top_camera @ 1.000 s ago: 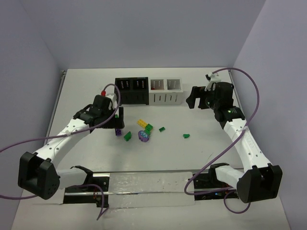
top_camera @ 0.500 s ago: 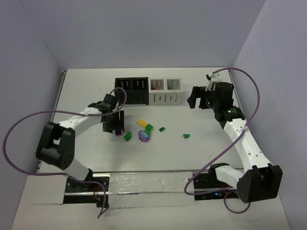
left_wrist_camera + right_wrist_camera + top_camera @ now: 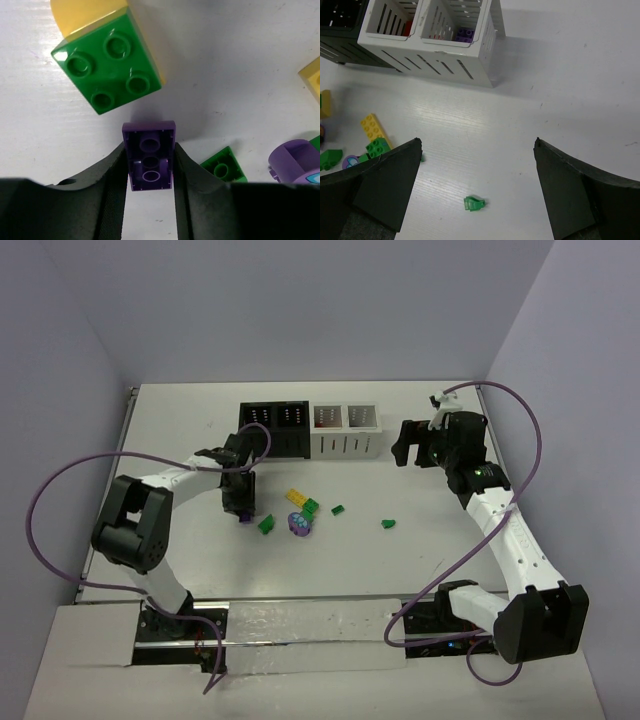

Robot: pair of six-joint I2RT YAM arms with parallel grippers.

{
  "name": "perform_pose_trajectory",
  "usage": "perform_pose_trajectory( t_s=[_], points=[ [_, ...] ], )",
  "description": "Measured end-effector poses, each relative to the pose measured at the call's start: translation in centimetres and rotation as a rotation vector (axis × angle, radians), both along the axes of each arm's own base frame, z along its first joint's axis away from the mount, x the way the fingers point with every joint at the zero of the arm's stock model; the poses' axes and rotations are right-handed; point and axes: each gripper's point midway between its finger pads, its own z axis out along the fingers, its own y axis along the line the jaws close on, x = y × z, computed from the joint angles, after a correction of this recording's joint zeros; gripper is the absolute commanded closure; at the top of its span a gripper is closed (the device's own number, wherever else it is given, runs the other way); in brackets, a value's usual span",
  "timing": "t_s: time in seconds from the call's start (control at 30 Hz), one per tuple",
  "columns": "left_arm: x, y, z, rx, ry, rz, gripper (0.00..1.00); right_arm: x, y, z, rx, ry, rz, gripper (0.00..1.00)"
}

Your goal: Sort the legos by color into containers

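My left gripper [image 3: 240, 508] is down on the table left of the loose legos, its jaws pressed against both long sides of an upturned purple brick [image 3: 149, 162]. The left gripper [image 3: 149, 150] has a green-on-yellow brick [image 3: 112, 65] just beyond it, a small green plate [image 3: 227, 167] and a round purple piece [image 3: 295, 160] to its right. The containers stand at the back: two black bins [image 3: 275, 445] joined to two white bins [image 3: 345, 447]. My right gripper [image 3: 400, 453] hangs open right of the bins, and the right gripper [image 3: 477, 142] is above a small green piece [image 3: 474, 203].
Loose legos lie mid-table: a yellow brick [image 3: 297, 497], green bricks [image 3: 311, 507] [image 3: 265, 525] [image 3: 338, 509] [image 3: 387, 523]. In the right wrist view, the white bins [image 3: 485, 70] hold a purple brick [image 3: 465, 34] and something red [image 3: 409, 30]. Purple cables loop beside both arms.
My left arm has lowered its gripper to the purple brick, and its jaws have closed onto it. The right arm has not moved.
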Motion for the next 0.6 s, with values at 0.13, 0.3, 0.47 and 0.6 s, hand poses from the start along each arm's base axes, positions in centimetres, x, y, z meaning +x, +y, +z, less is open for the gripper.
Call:
perform_pose_trajectory(
  t_s=[0.13, 0.3, 0.47, 0.6],
  points=[
    [-0.1, -0.1, 2.1, -0.018, -0.047, -0.033, 1.00, 0.0, 0.0, 0.0, -0.002, -0.001, 0.000, 0.00],
    [2.2, -3.2, 11.5, -0.119, -0.347, -0.176, 1.00, 0.0, -0.1, 0.0, -0.007, -0.004, 0.003, 0.00],
    [6.6, -11.1, 25.0, -0.291, -0.804, -0.384, 1.00, 0.0, -0.2, 0.0, -0.012, -0.005, -0.002, 0.00],
    [12.0, -16.1, 30.9, -0.379, -1.015, -0.453, 1.00, 0.1, -0.3, 0.0, -0.016, -0.004, -0.009, 0.00]
  ],
)
